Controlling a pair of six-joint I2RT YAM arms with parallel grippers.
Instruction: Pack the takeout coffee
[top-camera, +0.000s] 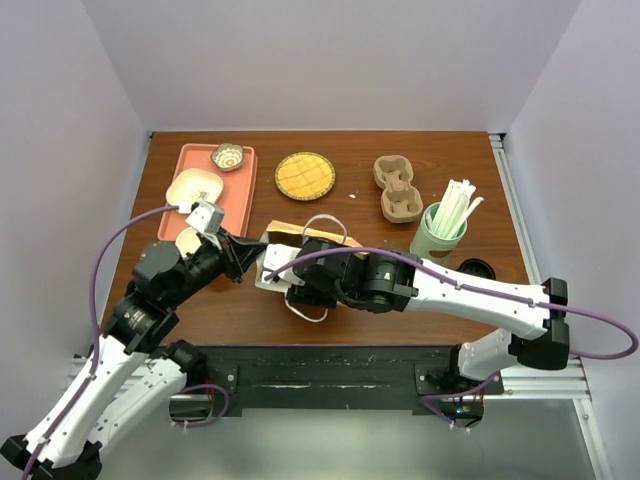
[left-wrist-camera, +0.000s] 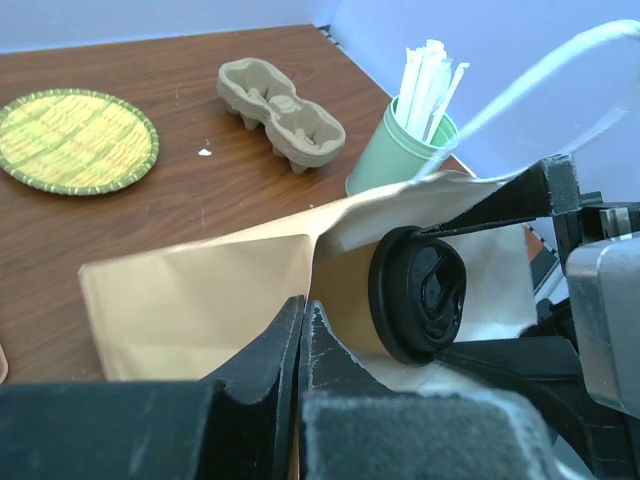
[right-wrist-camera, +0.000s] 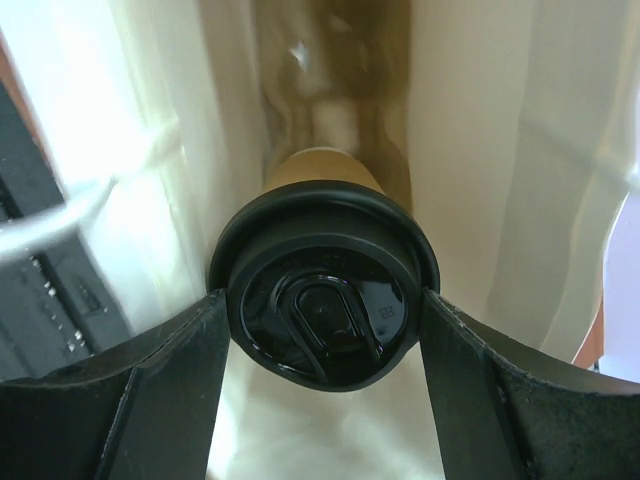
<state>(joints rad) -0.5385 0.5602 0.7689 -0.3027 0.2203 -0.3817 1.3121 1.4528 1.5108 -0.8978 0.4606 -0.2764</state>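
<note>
The takeout coffee (right-wrist-camera: 320, 262), a tan paper cup under a round black lid, is held tilted in the mouth of a brown paper bag (left-wrist-camera: 190, 300). My right gripper (right-wrist-camera: 322, 312) reaches into the bag's mouth, and its fingers (right-wrist-camera: 180, 370) press both sides of the lid. In the left wrist view the lid (left-wrist-camera: 420, 295) shows between those black fingers (left-wrist-camera: 500, 205). My left gripper (left-wrist-camera: 303, 322) is shut on the bag's edge and holds the mouth open. From above, the bag (top-camera: 285, 233) lies at mid-table between both arms, and the cup is hidden there.
A pink tray (top-camera: 247, 190) with bowls sits at the back left. A yellow woven mat (top-camera: 304, 175), a cardboard cup carrier (top-camera: 397, 188) and a green cup of straws (top-camera: 438, 232) stand behind and to the right. A dark round thing (top-camera: 478, 268) lies near the right arm.
</note>
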